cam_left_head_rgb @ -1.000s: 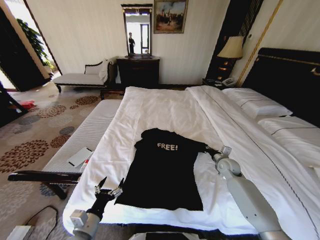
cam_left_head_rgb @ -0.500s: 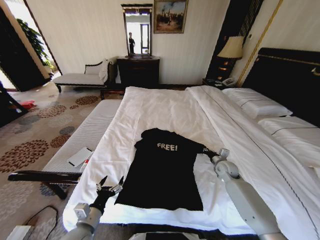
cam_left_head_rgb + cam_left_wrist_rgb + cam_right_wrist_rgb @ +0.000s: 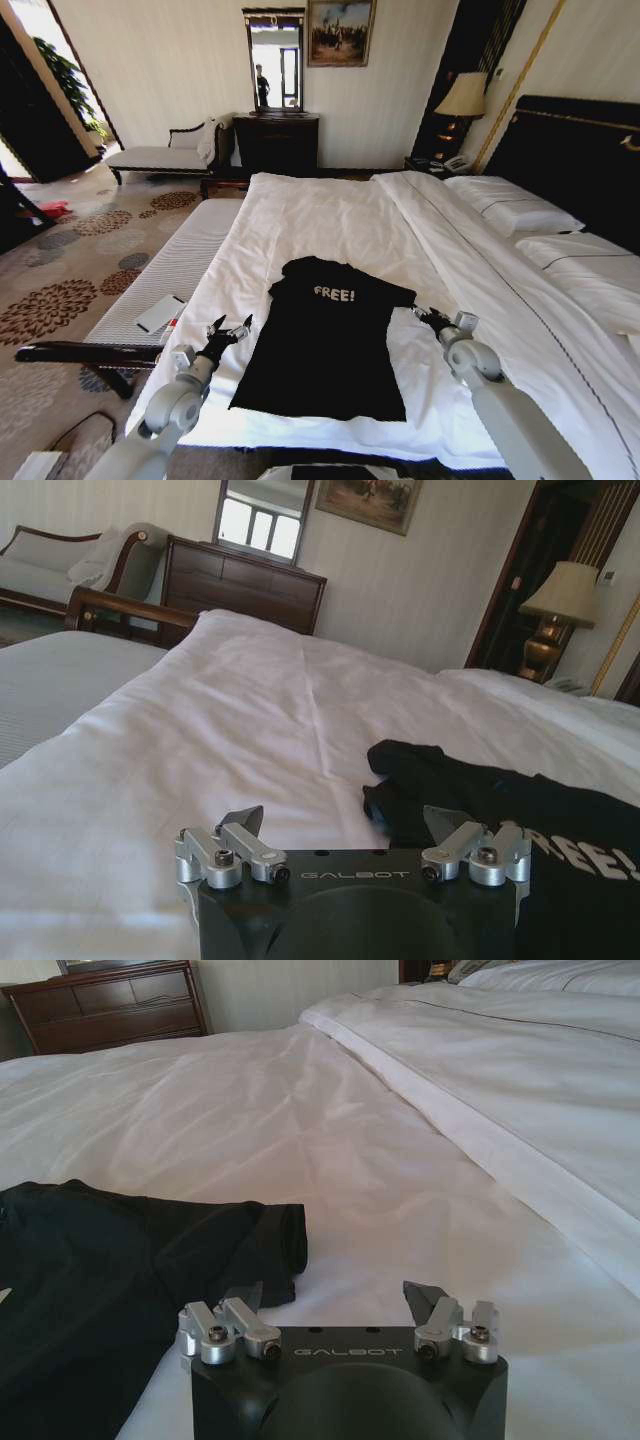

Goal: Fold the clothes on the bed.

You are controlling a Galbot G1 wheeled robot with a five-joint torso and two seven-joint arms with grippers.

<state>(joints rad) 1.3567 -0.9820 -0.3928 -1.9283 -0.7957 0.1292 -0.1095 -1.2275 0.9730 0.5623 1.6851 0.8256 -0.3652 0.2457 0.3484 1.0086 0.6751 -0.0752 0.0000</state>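
Head view: at far left a patterned carpet (image 3: 60,290) runs beside a grey striped bench (image 3: 170,275) at the foot of the bed (image 3: 330,215), a white flat object (image 3: 160,313) lying on the bench; next comes the left gripper (image 3: 229,327), its fingers spread apart, held just off the left hem side of the black T-shirt (image 3: 325,345) and not touching the fabric; the T-shirt lies flat and face up on the white duvet near the bed's near edge, "FREE!" lettering toward the headboard, sleeves out to either side; to its right the right gripper (image 3: 428,316) sits just beside the right sleeve, its fingers likewise parted with nothing between them; farther right are white pillows (image 3: 510,212) against the dark headboard (image 3: 580,160), with a lamp (image 3: 462,97) beyond. In the left wrist view the left gripper (image 3: 350,825) stands wide open over the duvet with the T-shirt's (image 3: 520,820) sleeve just ahead of it; in the right wrist view the right gripper (image 3: 340,1300) is open too, the T-shirt's (image 3: 130,1260) other sleeve lying beside one fingertip on the bed (image 3: 420,1130).
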